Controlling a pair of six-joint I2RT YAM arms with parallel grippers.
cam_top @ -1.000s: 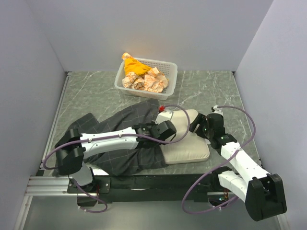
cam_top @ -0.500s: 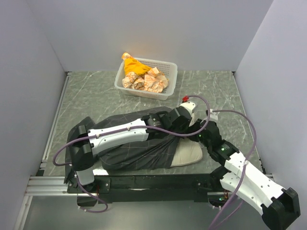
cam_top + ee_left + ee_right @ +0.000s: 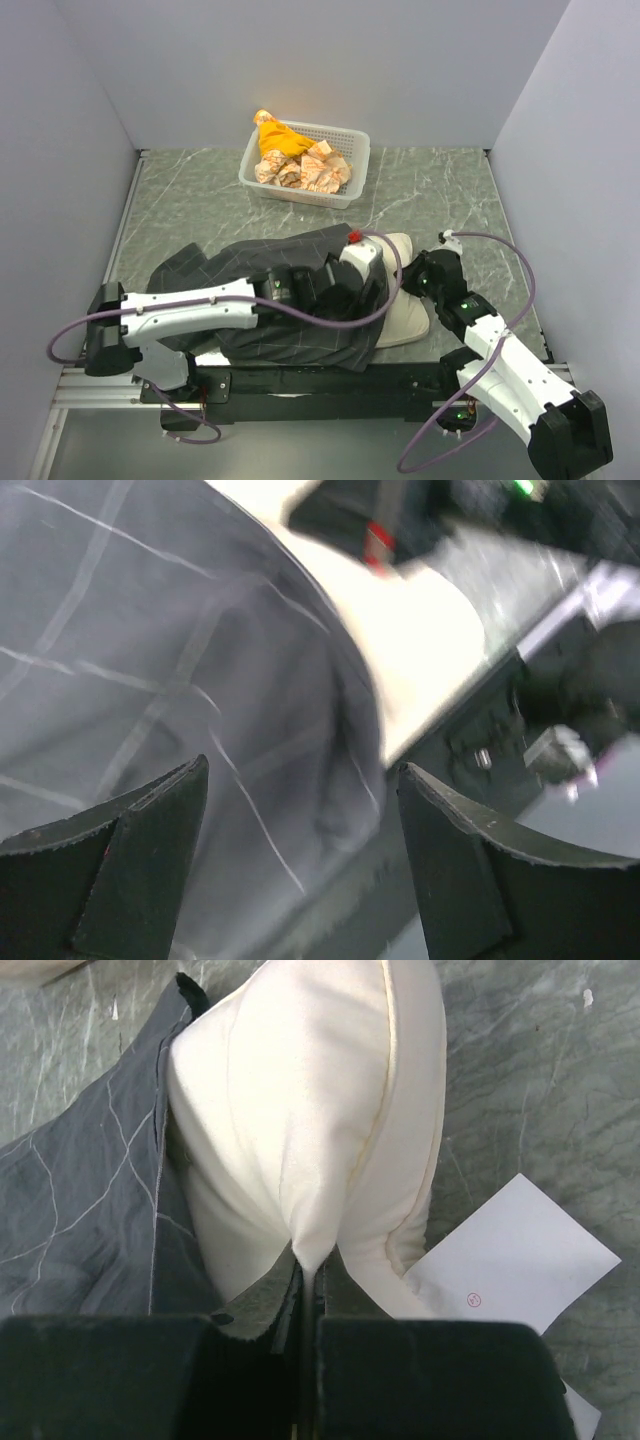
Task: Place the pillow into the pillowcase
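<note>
The dark grey checked pillowcase (image 3: 250, 300) lies across the near table with most of the pillow inside it. The pillow's cream end (image 3: 405, 318) sticks out of the case's mouth on the right. My left gripper (image 3: 300, 810) is open just above the case's hem (image 3: 340, 710), its fingers (image 3: 455, 870) apart with loose fabric under them. From above, the left gripper (image 3: 362, 285) sits over the mouth of the case. My right gripper (image 3: 308, 1270) is shut on a pinched fold of the pillow (image 3: 310, 1110), with the pillowcase (image 3: 80, 1190) at its left. From above, the right gripper (image 3: 414, 288) is at the pillow's exposed end.
A white basket (image 3: 352, 150) with orange cloth and crumpled things stands at the back centre. A white paper tag (image 3: 510, 1250) lies on the marble table (image 3: 440, 190) beside the pillow. Grey walls close in left, right and back; a black rail runs along the near edge.
The left gripper has opened and let go of the pillowcase, and its arm has drawn back to the left. The case covers more of the pillow. The right gripper has shut on the pillow's end.
</note>
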